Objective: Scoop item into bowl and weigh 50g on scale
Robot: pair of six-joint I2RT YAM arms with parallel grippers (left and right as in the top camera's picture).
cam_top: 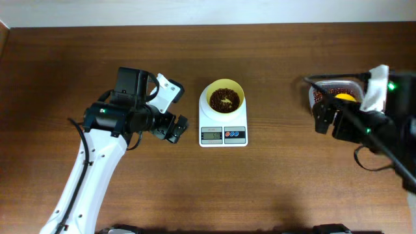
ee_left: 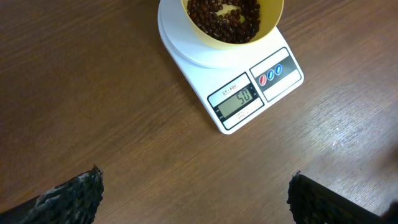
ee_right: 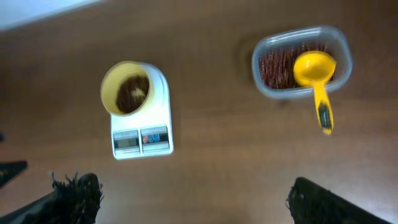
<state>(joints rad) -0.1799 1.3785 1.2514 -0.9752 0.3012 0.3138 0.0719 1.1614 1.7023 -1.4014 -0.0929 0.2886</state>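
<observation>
My left gripper (cam_top: 175, 110) is spread wide and holds nothing. My right gripper (ee_right: 189, 205) is the same. The yellow bowl (cam_top: 224, 84) sits on the white scale (cam_top: 223, 135), with the brown beans (cam_top: 224, 101) inside. The scale's little window seems to say fifty, so I think no more beans are needed. The scale is closer to my left gripper, just to its right. The yellow scoop (ee_right: 316, 71) rests in the clear box (ee_right: 267, 93), well right of the scale, with its handle pointing toward my right gripper.

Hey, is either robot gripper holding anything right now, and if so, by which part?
Nothing is held. The left gripper and right gripper both stand open and empty; the yellow plastic handled scoop lies in the clear plastic container.
</observation>
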